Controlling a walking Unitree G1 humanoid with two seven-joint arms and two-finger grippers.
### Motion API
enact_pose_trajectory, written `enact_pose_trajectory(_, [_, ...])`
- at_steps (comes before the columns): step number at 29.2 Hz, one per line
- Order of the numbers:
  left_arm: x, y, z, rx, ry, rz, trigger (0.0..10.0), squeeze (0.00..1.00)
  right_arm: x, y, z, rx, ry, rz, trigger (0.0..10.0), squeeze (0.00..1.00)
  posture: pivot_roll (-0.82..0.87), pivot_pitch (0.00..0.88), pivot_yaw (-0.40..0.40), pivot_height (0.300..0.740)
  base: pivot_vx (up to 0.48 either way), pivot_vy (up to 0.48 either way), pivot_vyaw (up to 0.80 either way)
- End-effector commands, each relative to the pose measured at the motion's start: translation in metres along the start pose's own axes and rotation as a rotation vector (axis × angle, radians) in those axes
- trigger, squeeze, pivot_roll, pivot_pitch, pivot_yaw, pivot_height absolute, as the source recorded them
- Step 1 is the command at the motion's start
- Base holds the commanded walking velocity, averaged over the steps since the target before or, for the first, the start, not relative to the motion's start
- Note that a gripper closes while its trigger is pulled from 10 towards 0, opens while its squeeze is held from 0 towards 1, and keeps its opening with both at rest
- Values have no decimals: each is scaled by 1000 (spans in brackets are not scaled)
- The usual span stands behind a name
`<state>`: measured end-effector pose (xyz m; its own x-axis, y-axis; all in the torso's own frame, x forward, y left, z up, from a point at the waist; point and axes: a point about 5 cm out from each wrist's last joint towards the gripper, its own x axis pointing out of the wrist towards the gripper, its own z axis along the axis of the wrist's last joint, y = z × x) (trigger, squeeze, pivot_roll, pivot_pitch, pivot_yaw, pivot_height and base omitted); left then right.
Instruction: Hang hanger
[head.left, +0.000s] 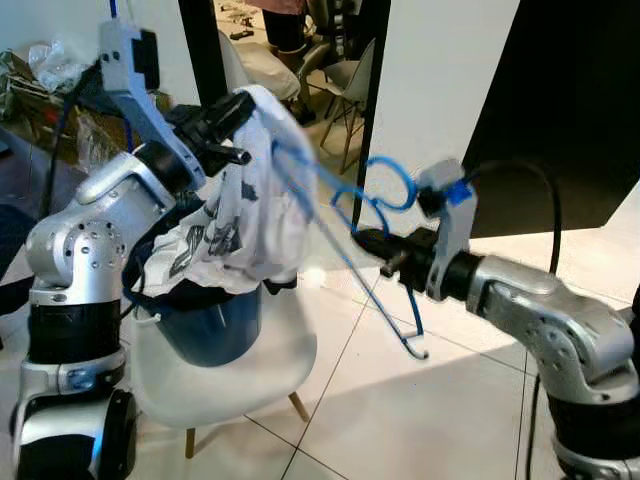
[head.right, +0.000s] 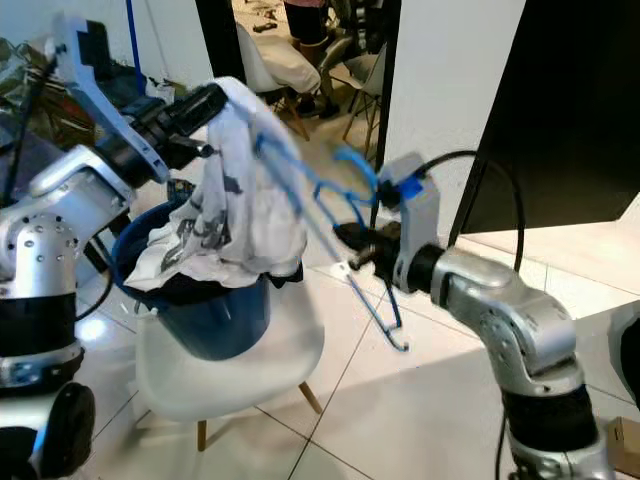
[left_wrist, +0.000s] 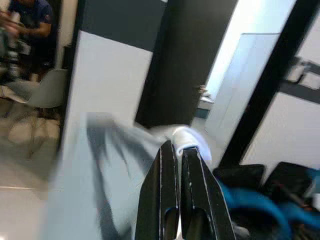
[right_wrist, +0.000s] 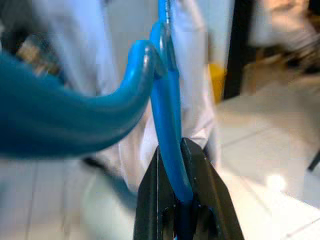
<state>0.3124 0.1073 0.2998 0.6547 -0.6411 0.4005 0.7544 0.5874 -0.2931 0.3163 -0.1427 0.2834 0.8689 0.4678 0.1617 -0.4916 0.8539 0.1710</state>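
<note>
A blue wire hanger is held up in the air over the white chair, its hook curling toward my right arm. My right gripper is shut on the hanger near the base of the hook. A white printed shirt drapes from one end of the hanger down into a blue bucket. My left gripper is raised at the top of the shirt and is shut on its white cloth.
The bucket stands on a white chair on the tiled floor. A white wall panel and a dark panel rise behind my right arm. More chairs and a person are in the room beyond.
</note>
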Motion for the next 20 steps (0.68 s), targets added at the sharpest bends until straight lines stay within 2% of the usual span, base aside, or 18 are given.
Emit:
enact_pose_trajectory(1, [-1, -1, 5, 26, 1, -12, 10000, 0, -2, -2, 4, -35, -9, -7, 10000, 0, 7, 33, 31, 740, 0, 0, 0])
enact_pose_trajectory(5, [0, -9, -3, -14, 0, -34, 10000, 0, 1, -1, 6, 44, -51, -6, 10000, 0, 9, 33, 30, 740, 0, 0, 0])
enact_pose_trajectory(13, [1, -15, -8, -33, 6, -55, 10000, 0, 3, 0, 8, 80, -98, -4, 10000, 0, 12, 34, 29, 740, 0, 0, 0])
enact_pose_trajectory(17, [2, -17, -11, -26, 18, -61, 10000, 0, 5, 3, 11, 102, -118, 9, 10000, 0, 12, 34, 30, 740, 0, 0, 0])
enact_pose_trajectory(20, [1, -19, -16, 13, 41, -59, 10000, 0, 6, 7, 18, 135, -161, 43, 10000, 0, 7, 32, 26, 740, 0, 0, 0])
